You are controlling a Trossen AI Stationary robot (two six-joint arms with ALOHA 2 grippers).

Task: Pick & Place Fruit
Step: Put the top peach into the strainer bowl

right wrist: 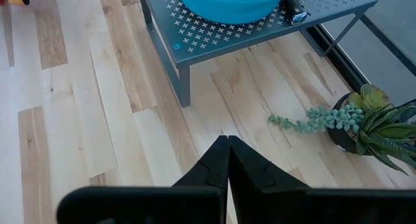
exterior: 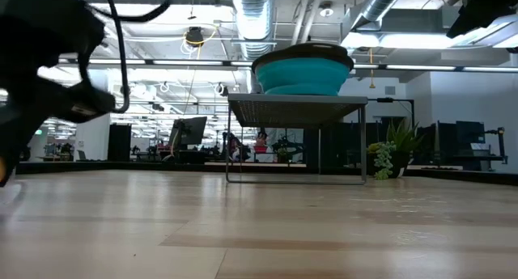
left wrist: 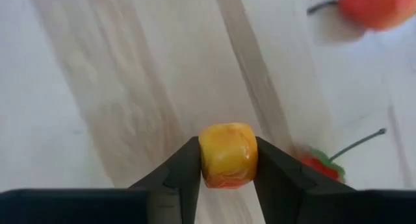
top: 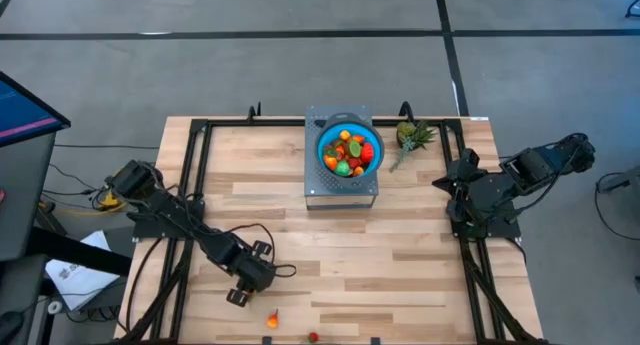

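High view shows the left claw (top: 240, 285) low over the near-left part of the wooden table (top: 400, 255), its arm stretching in from the left edge. Left wrist view shows that claw clamped on a yellow-orange fruit piece (left wrist: 227, 154), which sits squarely between the two dark fingers (left wrist: 179, 175) with both inner faces touching it, above the pale boards. Beyond the held piece in that view lie two more fruits on the table: a small red one with green leaves and a thin stem (left wrist: 320, 167), just beside one finger, and a blurred orange-red one (left wrist: 377, 6) farther off. From above, an orange fruit (top: 272, 321) and a small red fruit (top: 313, 336) rest near the table's front edge, just beside the left claw. The blue bowl (top: 325, 135) stands on a grey perforated stand (top: 340, 192) at the back centre of the table, heaped with red, orange and green fruit (top: 350, 152). A small potted succulent (top: 410, 137) stands just right of the stand. The right claw (right wrist: 227, 160) is drawn back at the table's right edge, well apart from the bowl, its fingers pressed together with nothing between them; its wrist view looks toward the stand's leg and the plant.
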